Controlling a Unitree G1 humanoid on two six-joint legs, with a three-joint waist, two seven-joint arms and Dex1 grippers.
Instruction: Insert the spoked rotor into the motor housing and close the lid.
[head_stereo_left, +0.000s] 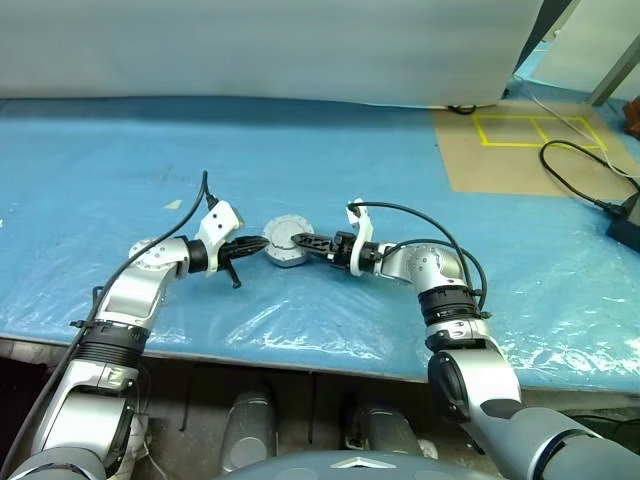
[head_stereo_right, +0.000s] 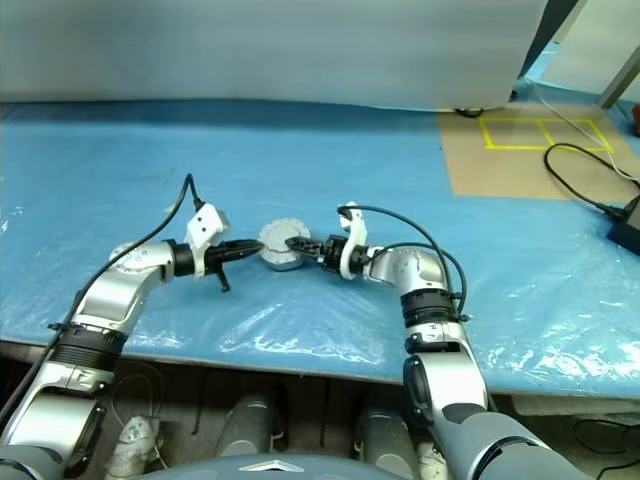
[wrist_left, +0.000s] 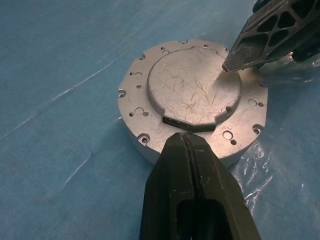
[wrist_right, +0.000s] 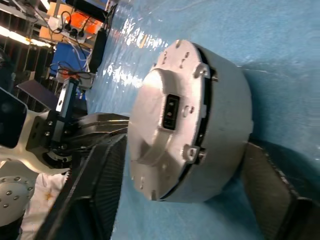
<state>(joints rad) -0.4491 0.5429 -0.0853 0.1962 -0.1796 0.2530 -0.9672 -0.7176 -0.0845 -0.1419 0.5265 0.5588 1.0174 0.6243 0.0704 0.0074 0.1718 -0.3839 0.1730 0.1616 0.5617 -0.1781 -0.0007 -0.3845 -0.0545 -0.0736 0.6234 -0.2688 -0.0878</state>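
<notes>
The motor housing (head_stereo_left: 287, 250), a squat silver cylinder, sits mid-table on the blue sheet with the lid (wrist_left: 192, 85) lying flat on top; a dark seam shows between them in the right wrist view. The spoked rotor is hidden. My left gripper (head_stereo_left: 256, 243) is shut, its tip at the housing's left edge. From the right, my right gripper (head_stereo_left: 303, 240) stands open astride the housing. One of its fingers (wrist_right: 100, 180) is over the lid's face, not yet touching it. The other finger (wrist_right: 275, 185) is by the housing's base.
A brown board with yellow tape (head_stereo_left: 520, 150) lies at the far right, with black cables and a power brick (head_stereo_left: 622, 228) beside it. A white sheet (head_stereo_left: 270, 50) closes off the back. The table's front edge (head_stereo_left: 300, 352) runs just below my arms.
</notes>
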